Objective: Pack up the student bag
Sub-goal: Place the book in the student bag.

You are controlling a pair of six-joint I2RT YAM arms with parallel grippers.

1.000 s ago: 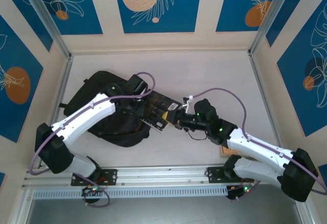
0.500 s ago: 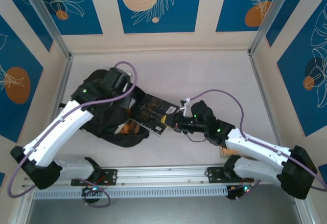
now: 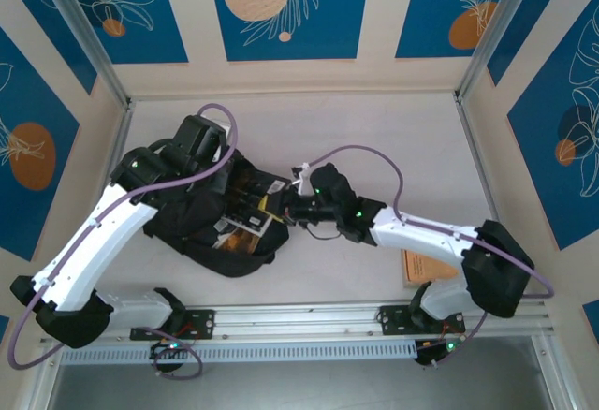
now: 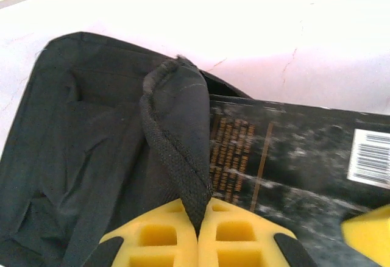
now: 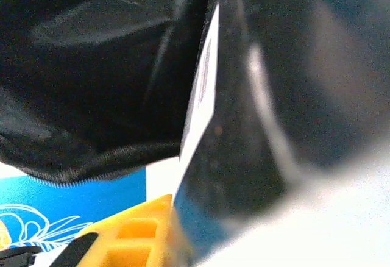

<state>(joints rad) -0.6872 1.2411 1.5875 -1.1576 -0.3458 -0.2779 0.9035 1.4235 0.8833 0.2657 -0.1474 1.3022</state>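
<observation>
My left fingers (image 4: 177, 239) are closed tight on a fold of the student bag (image 4: 91, 145), with its black fabric edge pinched between them. Just to the right of them the black book (image 4: 292, 157) lies partly under this edge. My right fingers (image 5: 131, 233) grip the outer end of the book. Beyond both, the bag spreads on the pale surface (image 4: 274, 29)

The left arm (image 3: 103, 232) is stretched forward, the left gripper (image 4: 198, 213) pinched tight on a fold of the student bag (image 4: 79, 127). The right arm (image 3: 421, 235) is extended leftward, the right gripper (image 3: 285, 209) clamped on the black book (image 4: 292, 151).
</observation>
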